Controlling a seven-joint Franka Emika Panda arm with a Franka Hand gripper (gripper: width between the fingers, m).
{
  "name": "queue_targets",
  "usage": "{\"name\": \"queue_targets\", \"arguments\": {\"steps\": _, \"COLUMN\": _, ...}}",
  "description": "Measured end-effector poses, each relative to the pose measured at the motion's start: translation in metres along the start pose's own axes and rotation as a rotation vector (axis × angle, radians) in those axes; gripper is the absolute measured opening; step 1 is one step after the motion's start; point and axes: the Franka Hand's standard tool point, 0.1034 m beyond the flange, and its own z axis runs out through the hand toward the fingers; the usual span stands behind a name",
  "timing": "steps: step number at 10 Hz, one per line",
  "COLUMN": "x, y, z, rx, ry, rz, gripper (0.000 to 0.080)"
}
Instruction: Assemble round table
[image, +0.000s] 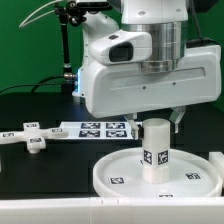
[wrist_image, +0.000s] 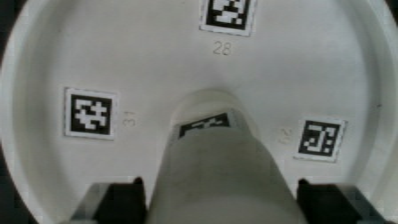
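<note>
While the arm hangs low over the work, the gripper (wrist_image: 221, 202) has its jaws partly closed and grips the cylinder leg. The short cylinder leg (image: 155, 148) stands upright between them, with a jaw against it on either side. It rests on the round disc (image: 115, 170), which lies flat, rim up, directly beneath the jaws. The cross-shaped base (image: 30, 137) lies well off to one side of them, near the marker board (image: 95, 128). I'd judge the leg to be hard white plastic: light, stiff, unlikely to crush, but smooth enough to slip. Its rounded wall gives flat pads only a narrow line of contact (so a skewed pinch might twist it). The best hold seems to be square across its width, on the upper half. I can't tell whether it is already seated in the disc.
</note>
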Motion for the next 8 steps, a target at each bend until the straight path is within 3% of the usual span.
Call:
{"name": "queue_targets", "arguments": {"steps": 3, "x": 0.0001, "y": -0.0007, "z": 0.0000, "rx": 0.008, "ry": 0.001, "rz": 0.180, "gripper": 0.0410}}
{"name": "queue_targets", "arguments": {"steps": 5, "x": -0.0004, "y": -0.0006, "z": 0.0001, "rx": 0.038, "ry": -0.004, "rz": 0.421, "gripper": 0.0410}}
{"name": "queue_targets", "arguments": {"steps": 8, "x": -0.0010, "y": -0.0022, "z": 0.0004, "rx": 0.062, "ry": -0.017, "rz": 0.682, "gripper": 0.0410}}
